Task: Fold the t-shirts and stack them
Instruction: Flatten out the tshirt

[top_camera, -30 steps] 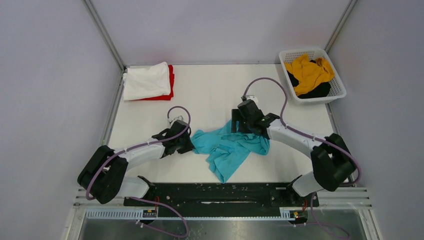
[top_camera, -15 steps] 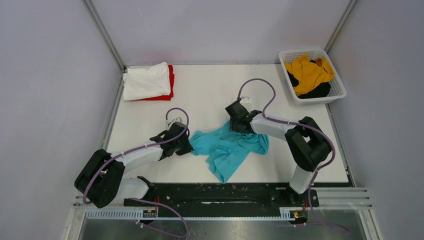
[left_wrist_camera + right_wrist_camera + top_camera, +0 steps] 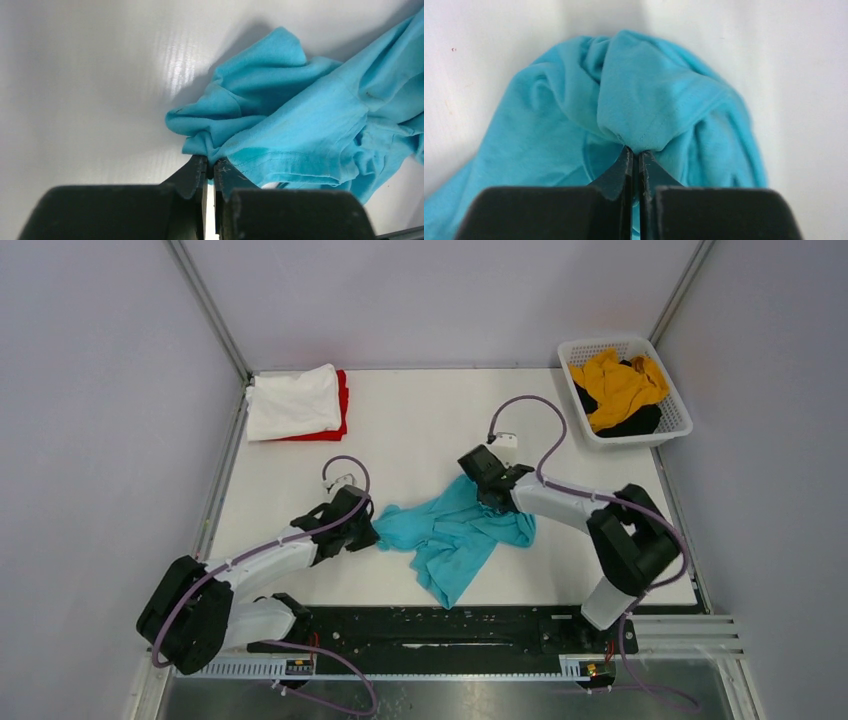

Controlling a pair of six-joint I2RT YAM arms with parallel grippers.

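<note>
A crumpled turquoise t-shirt [image 3: 455, 536] lies in the middle of the table. My left gripper [image 3: 370, 535] is shut on the shirt's left edge; the left wrist view shows a bunched fold of the turquoise t-shirt [image 3: 300, 125] pinched at the left gripper [image 3: 210, 162] tips. My right gripper [image 3: 487, 496] is shut on the shirt's upper right part. In the right wrist view a gathered hem of the turquoise t-shirt [image 3: 644, 105] is held at the right gripper [image 3: 636, 152] tips. A folded white t-shirt [image 3: 293, 401] lies on a red t-shirt [image 3: 342, 400] at the back left.
A white lattice basket [image 3: 676, 420] at the back right holds a mustard-yellow t-shirt [image 3: 618, 386] over a black t-shirt [image 3: 634, 422]. Metal frame rails run along the table's left and right sides. Purple cables loop above both wrists.
The right gripper has closed on the shirt's upper right part after reaching over it open. The left gripper kept its grip and drew the left edge slightly leftward.
</note>
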